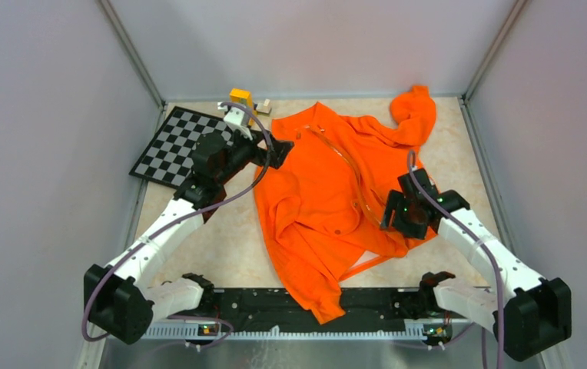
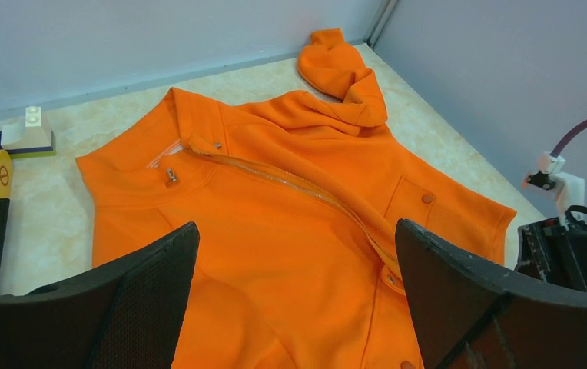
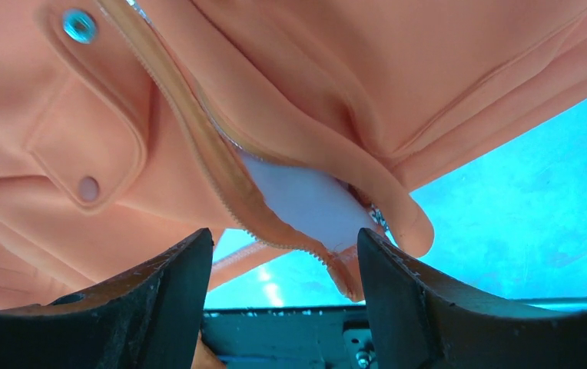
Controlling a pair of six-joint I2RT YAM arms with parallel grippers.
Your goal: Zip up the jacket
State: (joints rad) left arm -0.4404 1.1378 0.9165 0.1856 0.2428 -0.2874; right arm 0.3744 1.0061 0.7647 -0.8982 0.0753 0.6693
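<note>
The orange jacket (image 1: 321,192) lies spread on the table, collar toward the back, one sleeve bunched at the back right. Its front zipper (image 2: 290,183) runs down the middle and is parted at the bottom, where pale lining (image 3: 306,201) shows. My left gripper (image 1: 279,151) is open and hovers over the jacket's upper left part, its fingers (image 2: 144,284) either side of bare fabric. My right gripper (image 1: 392,214) is open and empty just above the lower zipper end (image 3: 344,273) at the hem, beside a metal zipper piece (image 3: 377,219).
A checkerboard (image 1: 179,144) lies at the back left. A yellow block (image 1: 240,98) and small toy bricks (image 1: 263,106) stand by the back wall. Grey walls enclose the table. The black rail (image 1: 290,304) with the arm bases runs along the near edge under the end of a jacket sleeve.
</note>
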